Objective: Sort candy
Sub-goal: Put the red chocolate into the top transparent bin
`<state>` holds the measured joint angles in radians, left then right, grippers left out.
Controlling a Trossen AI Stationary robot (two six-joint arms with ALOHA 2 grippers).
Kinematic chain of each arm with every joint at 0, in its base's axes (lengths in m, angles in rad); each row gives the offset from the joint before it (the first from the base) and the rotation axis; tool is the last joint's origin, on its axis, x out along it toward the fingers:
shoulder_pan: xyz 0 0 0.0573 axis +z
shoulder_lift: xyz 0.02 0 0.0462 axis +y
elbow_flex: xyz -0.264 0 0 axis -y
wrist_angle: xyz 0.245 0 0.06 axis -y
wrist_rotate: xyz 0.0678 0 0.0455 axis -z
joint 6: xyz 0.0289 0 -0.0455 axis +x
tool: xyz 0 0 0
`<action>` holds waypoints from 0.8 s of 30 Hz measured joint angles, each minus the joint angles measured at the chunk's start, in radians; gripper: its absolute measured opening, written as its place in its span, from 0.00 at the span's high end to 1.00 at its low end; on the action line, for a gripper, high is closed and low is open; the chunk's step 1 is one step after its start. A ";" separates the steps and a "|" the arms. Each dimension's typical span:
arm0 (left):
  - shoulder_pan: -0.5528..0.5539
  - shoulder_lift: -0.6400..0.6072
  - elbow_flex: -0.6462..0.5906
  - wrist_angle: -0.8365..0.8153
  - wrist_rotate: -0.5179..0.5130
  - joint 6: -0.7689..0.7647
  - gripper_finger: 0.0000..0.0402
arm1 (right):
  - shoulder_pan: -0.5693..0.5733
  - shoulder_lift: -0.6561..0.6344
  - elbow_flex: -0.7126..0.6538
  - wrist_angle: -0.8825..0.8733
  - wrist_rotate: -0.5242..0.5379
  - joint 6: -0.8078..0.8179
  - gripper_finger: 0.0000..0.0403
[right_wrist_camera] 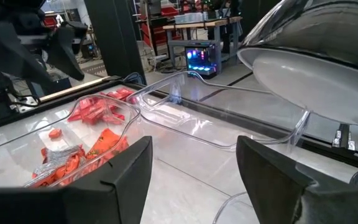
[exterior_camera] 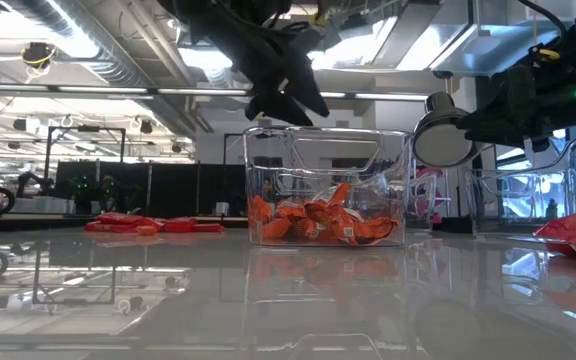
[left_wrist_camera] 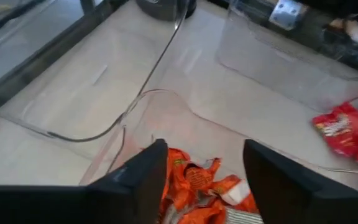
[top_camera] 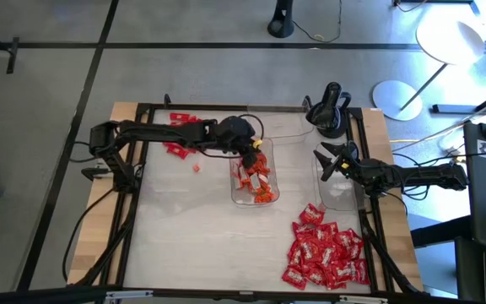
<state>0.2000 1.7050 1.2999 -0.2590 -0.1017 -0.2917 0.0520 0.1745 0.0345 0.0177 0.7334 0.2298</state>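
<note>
White counter (top_camera: 192,228) at frame centre: left hand (top_camera: 250,157), fingers apart and empty, hovers over the middle tray (top_camera: 254,201) holding orange candy (top_camera: 260,181) directly beneath, apparently just released. Next comes fetching another piece. Right hand (top_camera: 327,165), fingers apart, waits above the empty clear tray at right.

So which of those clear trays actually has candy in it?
The middle tray, under the left claw: orange candy fills it. The tray under the right claw looks empty.
</note>
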 joint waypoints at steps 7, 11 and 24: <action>0.042 -0.118 0.000 -0.180 0.025 -0.055 0.39 | 0.000 0.000 0.000 0.000 0.000 0.000 0.43; 0.063 -0.194 0.000 -0.324 -0.052 -0.077 0.39 | 0.000 0.000 0.000 0.000 0.000 0.000 0.43; 0.175 -0.259 -0.031 -0.692 -0.349 -0.242 0.39 | 0.000 0.000 0.000 0.006 0.000 0.000 0.43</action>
<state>0.3745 1.4456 1.2684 -0.9511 -0.4511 -0.5335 0.0518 0.1745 0.0349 0.0235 0.7330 0.2302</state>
